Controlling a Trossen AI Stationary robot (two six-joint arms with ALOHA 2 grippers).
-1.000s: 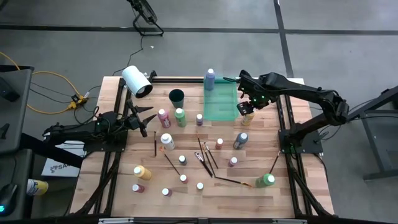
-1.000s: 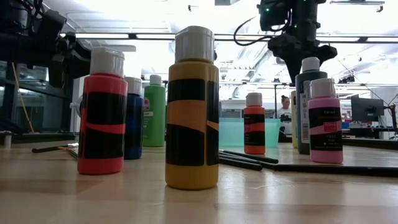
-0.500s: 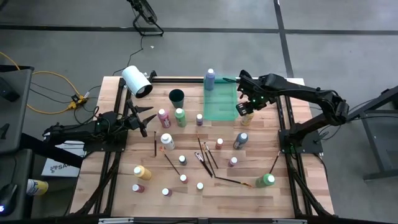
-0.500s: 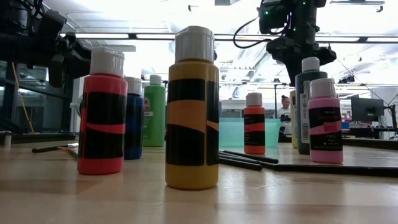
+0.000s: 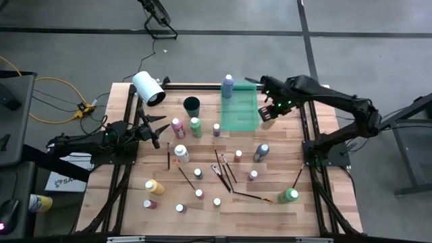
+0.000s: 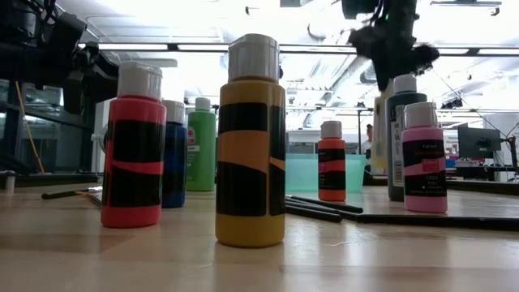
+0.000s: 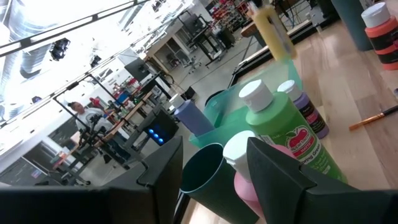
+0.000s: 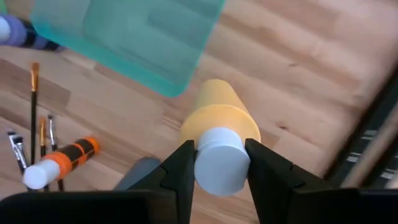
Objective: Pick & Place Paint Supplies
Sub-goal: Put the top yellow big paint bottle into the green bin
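Right hand point(image 8: 219, 163): both fingers pinch the white cap of a yellow bottle point(image 8: 217, 121), one finger on each side, the bottle's body hanging below the grip. In the low view the bottle point(image 6: 381, 122) shows clear of the tabletop, so it reads as lifted. The cap grip makes sense: it is the narrowest part and stands above the neighbouring bottles.

High view: right hand point(image 5: 270, 113) sits just beside the right edge of the green tray point(image 5: 239, 111), near the far right corner of the tabletop point(image 5: 128, 196). Judgement: the tray is the likely drop place, since a light purple bottle point(image 5: 227, 86) already stands at its far left corner.

Left hand point(image 5: 164, 129): waits at the left side of the tabletop, fingers spread and holding nothing. Its wrist view looks past the fingers at a pink bottle point(image 7: 245, 171), a green bottle point(image 7: 280, 134) and a dark cup point(image 7: 202, 177) close ahead.

Remaining supplies: bottles stand scattered upright over the middle and near part of the tabletop, among them a red bottle point(image 6: 134, 150) and a second yellow bottle point(image 6: 250, 142) close to the low camera. Several thin brushes point(image 5: 225, 172) lie flat near the middle. A white roll point(image 5: 148, 88) lies at the far left corner.

Judgement: task is early, most supplies not yet moved.
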